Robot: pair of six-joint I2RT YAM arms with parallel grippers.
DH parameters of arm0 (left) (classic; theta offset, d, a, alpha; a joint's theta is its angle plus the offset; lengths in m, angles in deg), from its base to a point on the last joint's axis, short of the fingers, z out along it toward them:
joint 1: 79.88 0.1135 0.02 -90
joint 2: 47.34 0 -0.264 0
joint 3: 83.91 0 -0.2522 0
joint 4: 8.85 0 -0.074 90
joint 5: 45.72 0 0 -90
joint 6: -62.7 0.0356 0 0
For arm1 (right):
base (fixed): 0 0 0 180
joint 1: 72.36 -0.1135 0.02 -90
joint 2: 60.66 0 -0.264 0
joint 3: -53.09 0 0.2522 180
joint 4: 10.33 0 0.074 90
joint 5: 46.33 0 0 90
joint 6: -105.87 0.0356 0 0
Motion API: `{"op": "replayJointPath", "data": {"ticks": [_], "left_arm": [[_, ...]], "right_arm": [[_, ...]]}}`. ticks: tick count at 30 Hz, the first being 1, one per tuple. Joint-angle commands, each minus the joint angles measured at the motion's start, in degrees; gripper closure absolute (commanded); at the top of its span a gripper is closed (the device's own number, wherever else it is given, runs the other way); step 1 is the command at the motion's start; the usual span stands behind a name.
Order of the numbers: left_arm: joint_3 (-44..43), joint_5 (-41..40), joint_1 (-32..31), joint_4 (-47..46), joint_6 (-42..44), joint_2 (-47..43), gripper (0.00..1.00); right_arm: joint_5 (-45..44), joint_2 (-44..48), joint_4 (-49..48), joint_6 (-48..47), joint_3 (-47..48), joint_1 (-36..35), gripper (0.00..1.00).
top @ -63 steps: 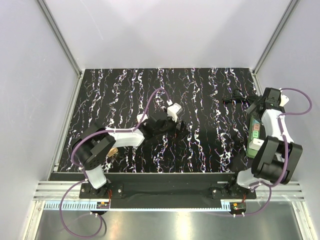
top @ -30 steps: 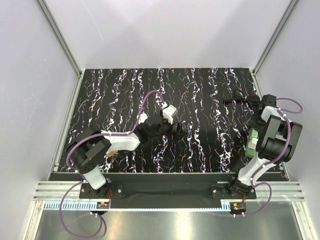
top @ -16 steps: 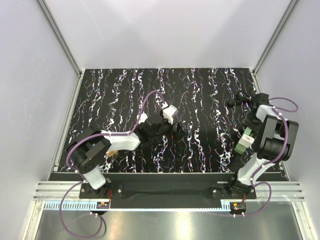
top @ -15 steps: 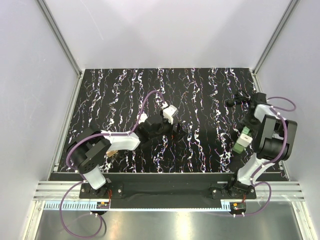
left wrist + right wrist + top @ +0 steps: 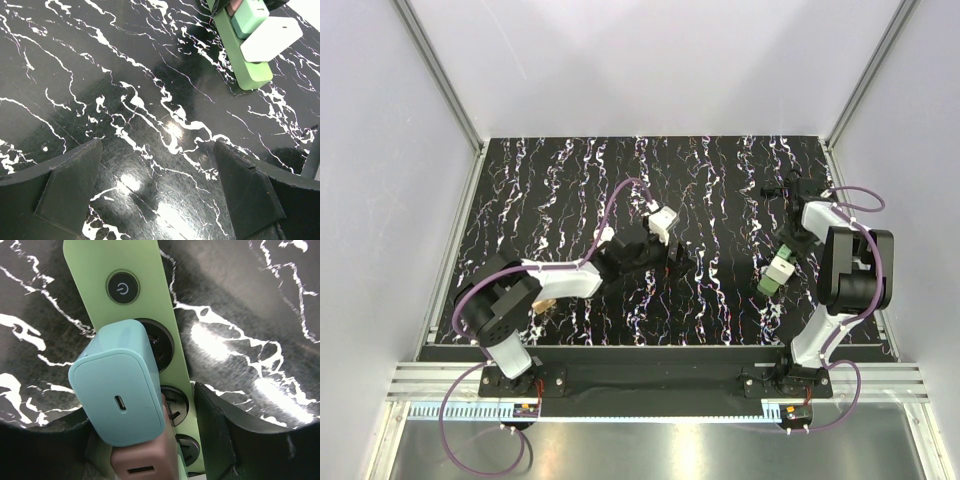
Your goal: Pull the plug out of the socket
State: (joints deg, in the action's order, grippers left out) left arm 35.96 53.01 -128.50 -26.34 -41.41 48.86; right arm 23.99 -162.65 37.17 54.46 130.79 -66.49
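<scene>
The socket [image 5: 160,295] is a long green strip with a round power button and black outlet holes. A teal plug [image 5: 120,385] sits in the outlet beside the button, and a pink plug [image 5: 145,460] stands right behind it. My right gripper [image 5: 135,440] straddles the strip, its fingers [image 5: 215,435] pressed against the strip's long sides. Seen from above, the socket [image 5: 767,283] lies slanted right of centre under my right gripper [image 5: 788,250]. My left gripper [image 5: 157,200] hovers open over bare tabletop. The socket [image 5: 235,55] lies ahead of it, carrying a green plug [image 5: 250,15] and a white plug [image 5: 270,37].
A black cable bundle [image 5: 782,190] lies at the back right of the black marbled table [image 5: 570,180]. Pale walls with metal rails close the table on three sides. My left gripper [image 5: 668,258] sits near the table's middle.
My right gripper has swung leftward from the table's right edge, dragging the socket with it and turning it to a slant. The left arm has stayed still.
</scene>
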Motion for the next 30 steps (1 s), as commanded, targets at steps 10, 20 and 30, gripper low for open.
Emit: {"op": "replayJointPath", "data": {"ticks": [10,20,30], "left_arm": [[-5.13,1.55,-1.38,-1.89,2.85,3.02,0.01],[-11.55,-14.09,-12.63,-1.7,13.4,7.15,0.01],[-24.29,-9.52,-15.27,1.98,13.76,14.36,0.01]], "right_arm": [[11.15,1.54,-11.58,13.36,-2.33,-5.52,0.46],[12.92,5.56,-9.83,2.03,-2.15,-7.36,0.0],[17.04,7.52,-8.51,-4.13,-3.12,-3.5,0.05]]}}
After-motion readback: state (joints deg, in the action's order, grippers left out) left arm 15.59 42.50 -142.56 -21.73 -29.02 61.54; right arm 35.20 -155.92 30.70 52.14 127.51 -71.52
